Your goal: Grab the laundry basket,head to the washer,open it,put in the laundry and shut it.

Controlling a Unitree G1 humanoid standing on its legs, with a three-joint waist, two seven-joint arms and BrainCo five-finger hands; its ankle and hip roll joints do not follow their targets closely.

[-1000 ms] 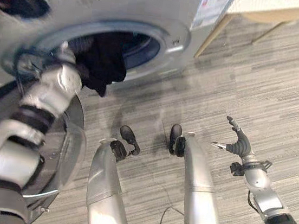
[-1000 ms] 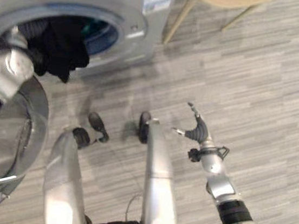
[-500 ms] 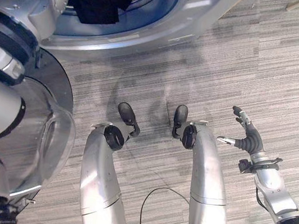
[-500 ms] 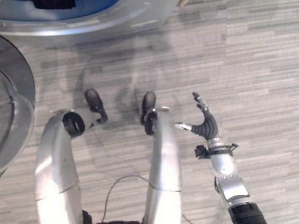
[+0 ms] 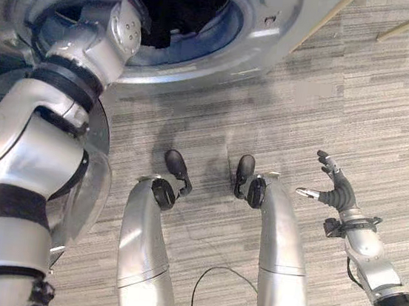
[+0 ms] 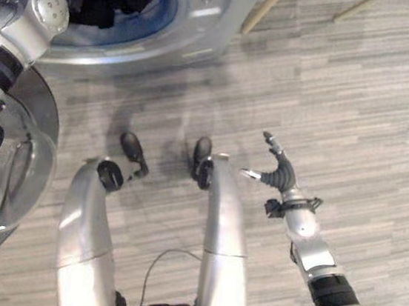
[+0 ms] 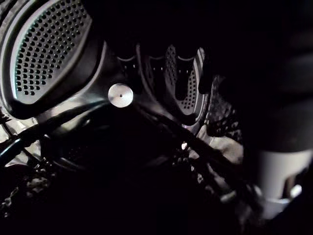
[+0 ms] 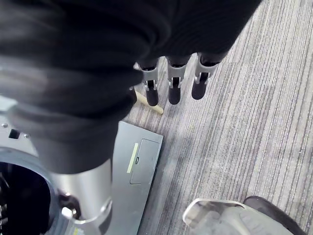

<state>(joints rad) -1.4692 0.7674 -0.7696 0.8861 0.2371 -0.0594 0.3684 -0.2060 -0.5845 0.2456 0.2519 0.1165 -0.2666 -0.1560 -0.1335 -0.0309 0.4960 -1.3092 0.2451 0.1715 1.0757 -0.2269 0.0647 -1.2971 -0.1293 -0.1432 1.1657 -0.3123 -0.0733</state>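
Note:
The silver washer (image 5: pixel 269 23) stands with its round mouth uncovered, and its glass door (image 5: pixel 85 183) swings out at the lower left. Dark laundry (image 5: pixel 169 14) lies inside the drum, behind the rim. My left arm (image 5: pixel 89 57) reaches through the mouth, so its hand is hidden inside. Past that arm, the left wrist view looks onto the perforated drum wall (image 7: pixel 49 49) in deep shade. My right hand (image 5: pixel 332 189) hangs open above the floor, well to the right of the washer, holding nothing; its fingers (image 8: pixel 173 83) are straight.
A wooden table leg (image 5: pixel 321 22) stands just right of the washer. The washer's lower front panel (image 8: pixel 139 161) faces the striped grey floor (image 5: pixel 389 108), which stretches away to the right.
The camera has shifted. The dark cloth that hung over the washer's rim now lies inside the drum, and my left arm reaches deeper in. The right hand has barely moved.

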